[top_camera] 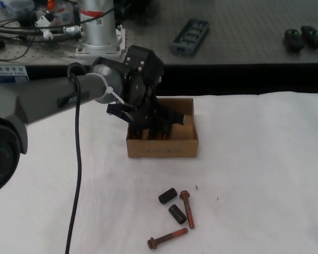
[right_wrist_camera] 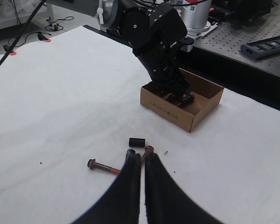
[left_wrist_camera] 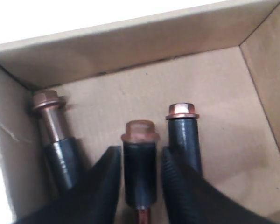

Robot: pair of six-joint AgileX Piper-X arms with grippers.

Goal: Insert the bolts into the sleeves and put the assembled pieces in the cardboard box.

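Black and two-fingered, the left gripper [left_wrist_camera: 140, 154] stands down inside the small brown cardboard box [top_camera: 161, 150], at the back edge of the white cloth [top_camera: 265, 174]. Its jaws are a little apart and flank the middle assembled piece [left_wrist_camera: 140, 170], a copper-coloured bolt in a black sleeve. A thin gap shows on each side, so I judge that it grips nothing and the piece lies on the box floor. The step in hand is the putting down of this piece.

I count three assembled pieces in the box. On the cloth nearer the camera are two loose pairs: a rusty long bolt [top_camera: 167, 238], a short black sleeve [top_camera: 168, 195], a second sleeve [top_camera: 177, 213] and a second bolt [top_camera: 187, 209].

The right gripper [right_wrist_camera: 141, 156] waits well off to the side of these parts, almost closed with only a slit, and empty. Next, I think, it must open and take one part. The left gripper must rise out of the box and take the mate. The bolt shank must be in line with the sleeve hole.
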